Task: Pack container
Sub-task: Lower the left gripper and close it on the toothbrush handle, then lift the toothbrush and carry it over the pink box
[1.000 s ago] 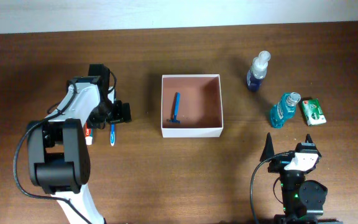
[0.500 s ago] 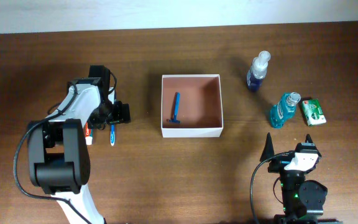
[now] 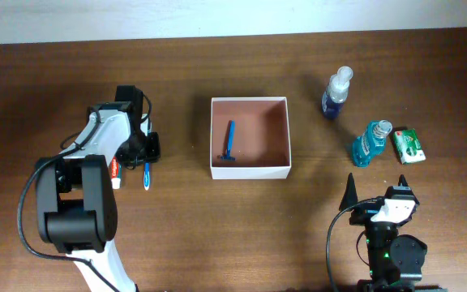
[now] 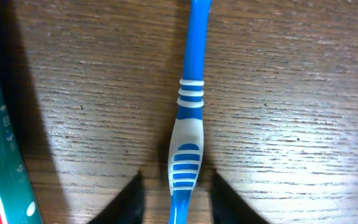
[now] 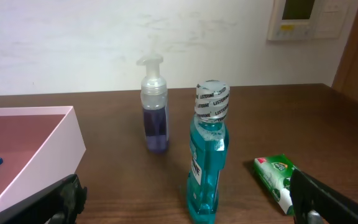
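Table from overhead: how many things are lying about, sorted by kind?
Bottles: 2 (pump bottle, mouthwash bottle)
Toothbrush: 1
Toothpaste tube: 1
Razor: 1
Green packet: 1
Container: 1
Total: 7

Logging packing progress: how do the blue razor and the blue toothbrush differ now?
The razor lies inside the container; the toothbrush lies on the table outside it. The left gripper straddles the toothbrush handle; no gripper is near the razor. The razor ends in a crosswise head; the toothbrush handle carries a white striped grip. Both are blue and lie flat.
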Action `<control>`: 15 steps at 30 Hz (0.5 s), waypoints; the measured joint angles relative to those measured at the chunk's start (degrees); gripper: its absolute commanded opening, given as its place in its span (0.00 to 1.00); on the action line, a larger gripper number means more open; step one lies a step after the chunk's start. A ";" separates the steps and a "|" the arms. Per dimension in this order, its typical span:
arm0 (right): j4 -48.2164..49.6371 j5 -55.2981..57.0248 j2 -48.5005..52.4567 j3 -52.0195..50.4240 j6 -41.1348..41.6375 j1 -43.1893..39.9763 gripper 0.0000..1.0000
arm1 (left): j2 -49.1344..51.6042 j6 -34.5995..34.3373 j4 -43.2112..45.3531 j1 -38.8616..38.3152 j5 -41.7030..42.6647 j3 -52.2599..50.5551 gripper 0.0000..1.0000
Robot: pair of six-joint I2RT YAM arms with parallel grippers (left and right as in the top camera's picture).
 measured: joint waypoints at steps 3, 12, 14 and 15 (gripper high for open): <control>0.00 0.00 0.00 0.00 -0.04 0.00 0.98 | 0.00 0.17 0.00 -0.02 0.04 0.00 0.15; 0.00 0.00 0.00 0.00 -0.02 0.00 0.98 | 0.00 0.28 -0.98 -0.02 0.28 0.13 0.09; 0.00 -0.02 0.00 0.00 0.00 0.02 0.98 | 0.02 0.28 -2.60 -0.02 0.50 0.44 0.07; 0.00 0.00 0.00 0.00 -0.02 0.00 0.98 | 0.04 0.28 -3.69 -0.02 0.57 0.81 0.07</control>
